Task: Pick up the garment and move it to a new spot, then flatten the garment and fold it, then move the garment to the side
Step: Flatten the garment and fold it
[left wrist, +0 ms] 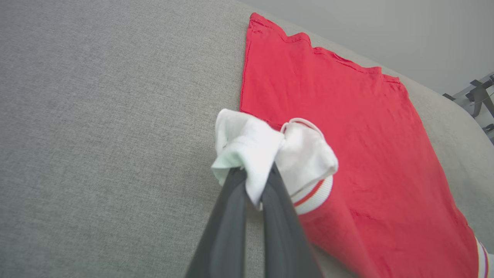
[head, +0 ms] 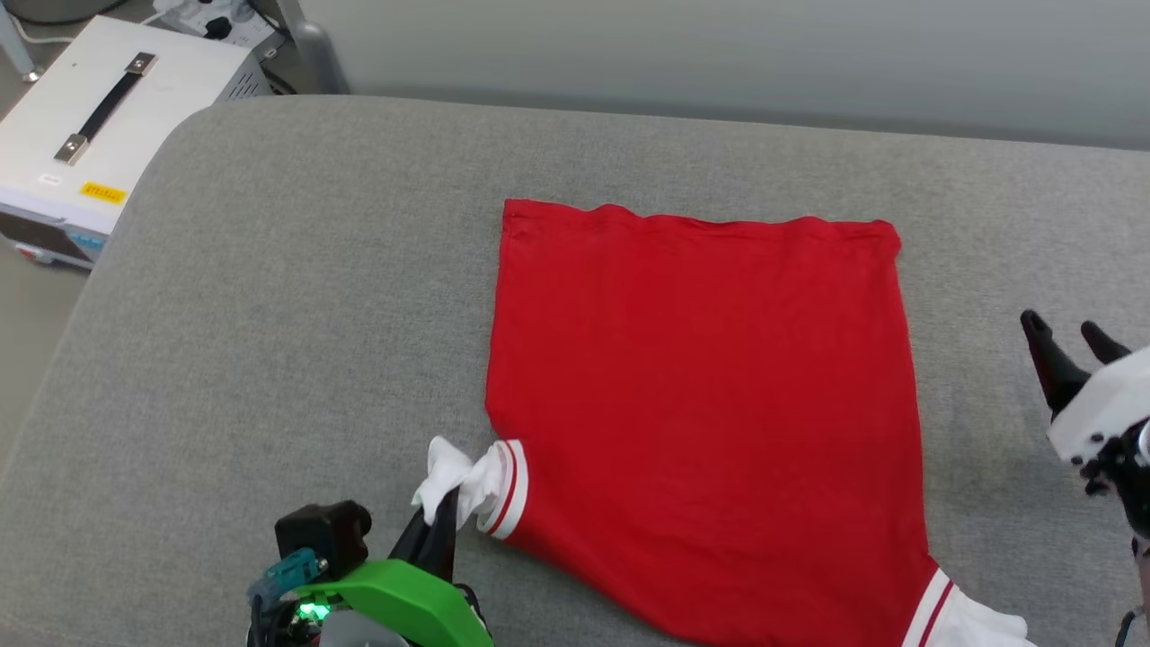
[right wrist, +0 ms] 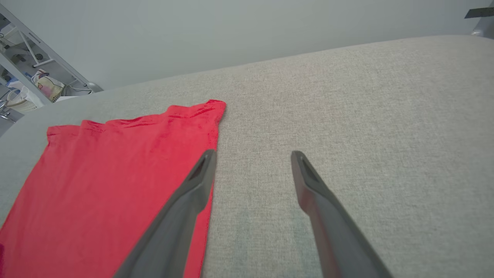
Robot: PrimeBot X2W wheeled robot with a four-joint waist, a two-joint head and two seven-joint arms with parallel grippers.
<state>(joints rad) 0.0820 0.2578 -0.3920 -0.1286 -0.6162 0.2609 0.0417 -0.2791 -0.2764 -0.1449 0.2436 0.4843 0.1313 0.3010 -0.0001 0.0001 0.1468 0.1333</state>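
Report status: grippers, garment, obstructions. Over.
Left gripper shut on white sleeve of bright red cloth garment. Right gripper open, off cloth. Garment spread on grey fabric surface; no obstruction seen.

Looks along the right end effector point(right wrist: 253, 153), fingers spread wide and empty, over the grey surface point(right wrist: 366, 116). Shows the red garment point(right wrist: 96, 181) lying flat at left, its edge behind the left finger.

The garment point(head: 701, 404) lies spread on the counter point(head: 296, 296). The left gripper point(head: 440, 514) is at the garment's near-left sleeve. The right gripper point(head: 1063, 325) is off its right edge. A box point(head: 117, 117) stands far to its left, off the counter.
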